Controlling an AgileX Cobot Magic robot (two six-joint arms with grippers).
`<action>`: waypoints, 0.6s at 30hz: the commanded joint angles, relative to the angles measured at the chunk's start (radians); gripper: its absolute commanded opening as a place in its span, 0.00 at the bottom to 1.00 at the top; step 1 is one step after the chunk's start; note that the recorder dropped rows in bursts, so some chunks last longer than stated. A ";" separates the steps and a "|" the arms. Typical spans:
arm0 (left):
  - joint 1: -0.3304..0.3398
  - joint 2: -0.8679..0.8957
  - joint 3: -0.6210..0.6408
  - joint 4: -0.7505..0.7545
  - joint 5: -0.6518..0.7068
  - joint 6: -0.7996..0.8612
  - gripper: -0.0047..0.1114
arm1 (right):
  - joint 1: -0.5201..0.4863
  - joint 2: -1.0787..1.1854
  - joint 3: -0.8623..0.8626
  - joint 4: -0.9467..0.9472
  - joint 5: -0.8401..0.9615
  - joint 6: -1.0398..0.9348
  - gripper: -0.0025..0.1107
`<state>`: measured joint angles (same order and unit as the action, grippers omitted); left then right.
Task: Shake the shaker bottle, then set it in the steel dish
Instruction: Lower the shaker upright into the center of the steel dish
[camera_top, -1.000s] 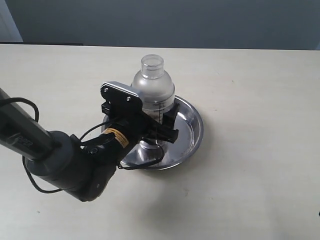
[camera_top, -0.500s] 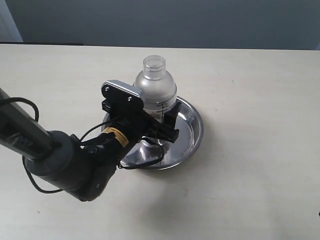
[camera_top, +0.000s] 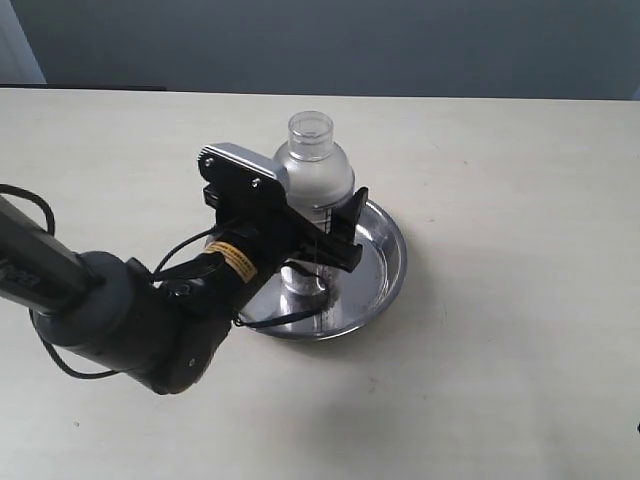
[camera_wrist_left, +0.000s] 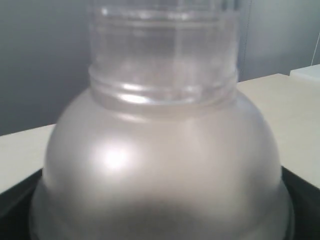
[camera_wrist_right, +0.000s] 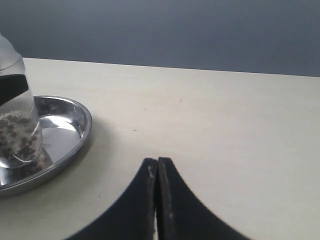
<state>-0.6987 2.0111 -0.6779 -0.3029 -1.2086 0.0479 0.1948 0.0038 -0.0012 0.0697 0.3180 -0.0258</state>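
Note:
The shaker bottle (camera_top: 312, 172) stands upright on the bottom of the steel dish (camera_top: 393, 252), with brown bits low inside it (camera_wrist_right: 15, 135). My left gripper (camera_top: 322, 240) sits around the bottle's clear body, its black fingers (camera_top: 353, 225) spread slightly wider than the bottle, open. The frosted dome and cap fill the left wrist view (camera_wrist_left: 160, 150), and a black finger (camera_wrist_left: 302, 187) shows at its side. My right gripper (camera_wrist_right: 157, 162) is shut on nothing, well above bare table beside the dish (camera_wrist_right: 70, 125).
A pale tabletop (camera_top: 500, 150) stretches all round the dish. A dark grey wall (camera_top: 350, 40) runs along its far edge. The left arm's bulky black body (camera_top: 130, 320) and cables lie over the table at the dish's front left.
The bottle has stayed put in the dish. The left gripper has shifted up a little along it, and its fingers have stayed apart.

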 joint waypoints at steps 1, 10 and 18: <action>0.002 -0.031 -0.003 -0.020 -0.013 0.055 0.81 | 0.004 -0.004 0.001 -0.005 -0.013 0.000 0.02; 0.002 -0.078 -0.003 -0.020 -0.013 0.071 0.81 | 0.004 -0.004 0.001 -0.005 -0.013 0.000 0.02; 0.002 -0.139 -0.003 -0.020 -0.013 0.196 0.81 | 0.004 -0.004 0.001 -0.005 -0.013 0.000 0.02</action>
<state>-0.6987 1.8988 -0.6779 -0.3158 -1.2086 0.2038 0.1948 0.0038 -0.0012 0.0697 0.3180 -0.0258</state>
